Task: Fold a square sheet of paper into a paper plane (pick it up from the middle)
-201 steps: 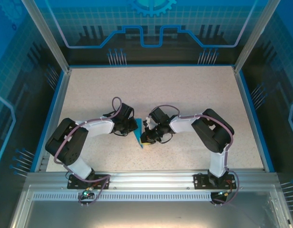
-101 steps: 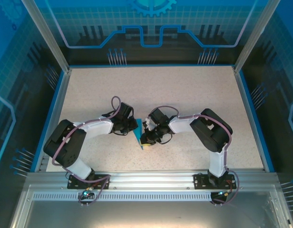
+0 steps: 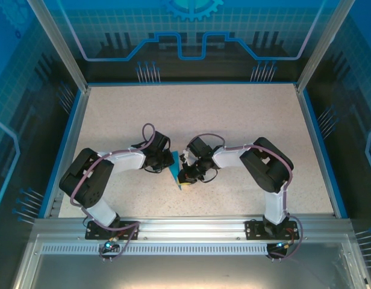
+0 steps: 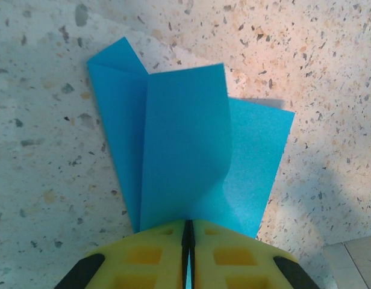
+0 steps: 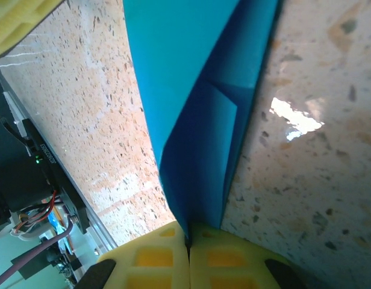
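From above, the plane [image 3: 175, 169] shows as a narrow teal sliver on the speckled counter [image 3: 246, 114], tapering toward its near end. The left gripper [image 3: 167, 162] meets the plane from its left and the right gripper [image 3: 184, 176] from its right, closer to the taper; how the jaws stand is too small to tell here. In the left wrist view, the plane [image 4: 185, 144] fans away from the left gripper [image 4: 188, 238] in layered flaps. The yellow jaws are pressed together on its near edge, with a thin slit between them, and the counter [image 4: 330, 54] lies behind the plane. In the right wrist view, the right gripper [image 5: 188, 238] has its jaws clamped on the plane [image 5: 191, 84] where its folded layers narrow, with the counter [image 5: 306, 180] on both sides of the plane.
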